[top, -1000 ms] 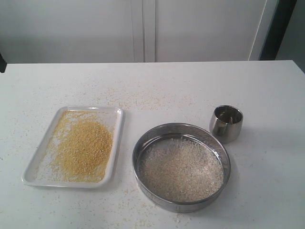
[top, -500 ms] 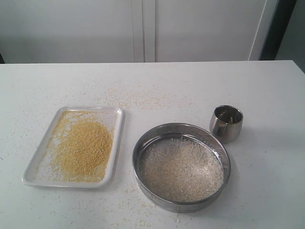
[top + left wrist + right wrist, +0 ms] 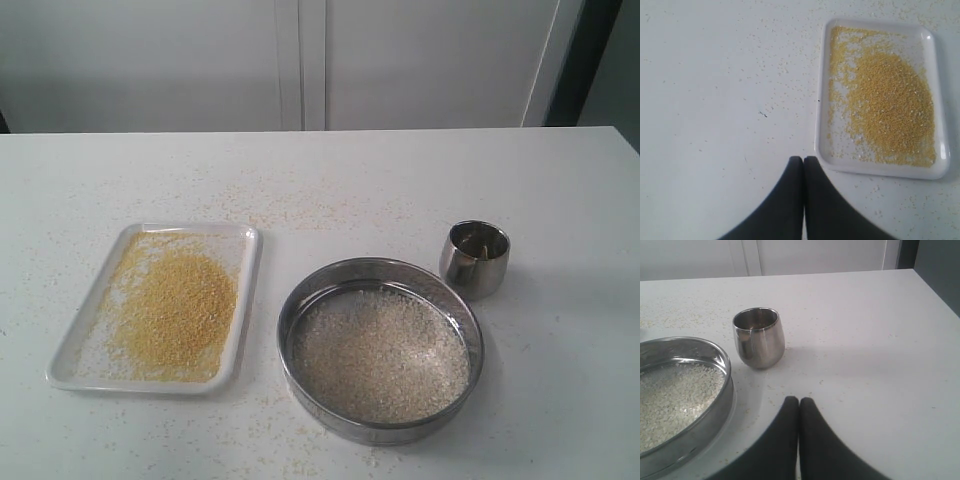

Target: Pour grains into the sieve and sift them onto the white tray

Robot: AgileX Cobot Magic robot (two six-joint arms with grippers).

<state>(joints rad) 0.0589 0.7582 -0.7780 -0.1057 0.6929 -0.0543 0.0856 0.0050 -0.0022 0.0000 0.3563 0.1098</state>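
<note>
On the table: one white tray, sieve, cup; left hand, right hand closed.

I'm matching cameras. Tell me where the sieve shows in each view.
Exterior view: the sieve, right of the white tray, lower left of the steel cup.
Left wrist view: absent; the white tray shows instead.
Right wrist view: the sieve partly in frame, beside the steel cup.
Shared landmark: the steel cup, exterior and right wrist.
</note>
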